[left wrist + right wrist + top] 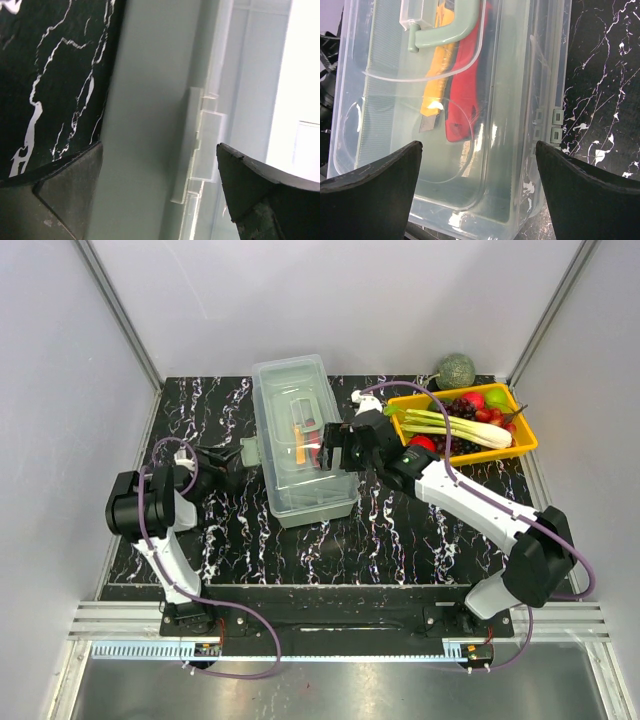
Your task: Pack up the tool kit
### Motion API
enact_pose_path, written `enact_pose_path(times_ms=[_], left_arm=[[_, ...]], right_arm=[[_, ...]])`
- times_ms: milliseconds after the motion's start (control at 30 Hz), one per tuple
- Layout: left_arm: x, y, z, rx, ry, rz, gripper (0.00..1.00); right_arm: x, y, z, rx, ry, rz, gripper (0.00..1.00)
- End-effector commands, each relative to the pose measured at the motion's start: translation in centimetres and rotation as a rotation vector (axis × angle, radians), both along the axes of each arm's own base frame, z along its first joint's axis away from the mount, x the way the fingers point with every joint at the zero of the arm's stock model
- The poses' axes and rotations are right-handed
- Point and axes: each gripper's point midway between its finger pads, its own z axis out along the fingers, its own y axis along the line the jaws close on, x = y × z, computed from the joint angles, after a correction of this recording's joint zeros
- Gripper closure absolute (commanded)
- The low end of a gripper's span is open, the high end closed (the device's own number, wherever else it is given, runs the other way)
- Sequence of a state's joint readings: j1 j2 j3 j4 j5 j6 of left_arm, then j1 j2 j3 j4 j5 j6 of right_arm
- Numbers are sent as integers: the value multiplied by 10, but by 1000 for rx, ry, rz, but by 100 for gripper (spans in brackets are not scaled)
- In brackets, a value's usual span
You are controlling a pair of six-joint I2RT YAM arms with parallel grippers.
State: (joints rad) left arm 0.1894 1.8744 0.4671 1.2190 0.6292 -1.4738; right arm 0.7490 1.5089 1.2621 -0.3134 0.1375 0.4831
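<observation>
The pale grey-green toolbox [303, 440] stands mid-table with its clear lid down. Through the lid in the right wrist view I see the green handle [451, 29], a yellow utility knife [434, 85] and a red utility knife [466, 95]. My left gripper [244, 453] is open at the box's left side wall [145, 125], a latch tab [192, 145] between its fingers. My right gripper [330, 445] is open just above the lid's right half, with the lid [445, 150] under it in its wrist view.
An orange-yellow tray [463, 426] of fruit and vegetables sits at the back right, a green melon [455, 369] behind it. Grey walls enclose the black marbled table [400, 530] on three sides.
</observation>
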Motion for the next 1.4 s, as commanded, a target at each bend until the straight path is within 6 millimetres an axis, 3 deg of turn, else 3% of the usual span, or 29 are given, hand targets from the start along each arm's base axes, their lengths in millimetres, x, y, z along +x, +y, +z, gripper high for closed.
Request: enact_pose_path(times_ms=[0, 200, 400, 567, 800, 1033, 1133, 1367], left_arm=[[3, -16, 84, 22, -415, -62, 1], [11, -37, 106, 16, -485, -129, 1], [14, -49, 114, -8, -504, -171, 1], [10, -59, 121, -12, -522, -206, 1], [-5, -62, 149, -18, -567, -226, 2], [-7, -64, 144, 46, -474, -230, 10], [-4, -67, 132, 93, -386, -244, 13], [4, -73, 115, 305, -218, -260, 16]], right_arm=[[-12, -14, -35, -144, 90, 25, 2], [-11, -15, -37, -151, 95, 21, 2], [-11, -14, -36, -148, 95, 20, 2], [-11, -13, -37, -148, 99, 19, 3], [-10, -14, -39, -151, 103, 10, 3], [-10, -14, -42, -145, 117, -5, 4], [-10, -13, -45, -145, 128, -7, 4], [-11, -11, -58, -152, 167, -6, 6]])
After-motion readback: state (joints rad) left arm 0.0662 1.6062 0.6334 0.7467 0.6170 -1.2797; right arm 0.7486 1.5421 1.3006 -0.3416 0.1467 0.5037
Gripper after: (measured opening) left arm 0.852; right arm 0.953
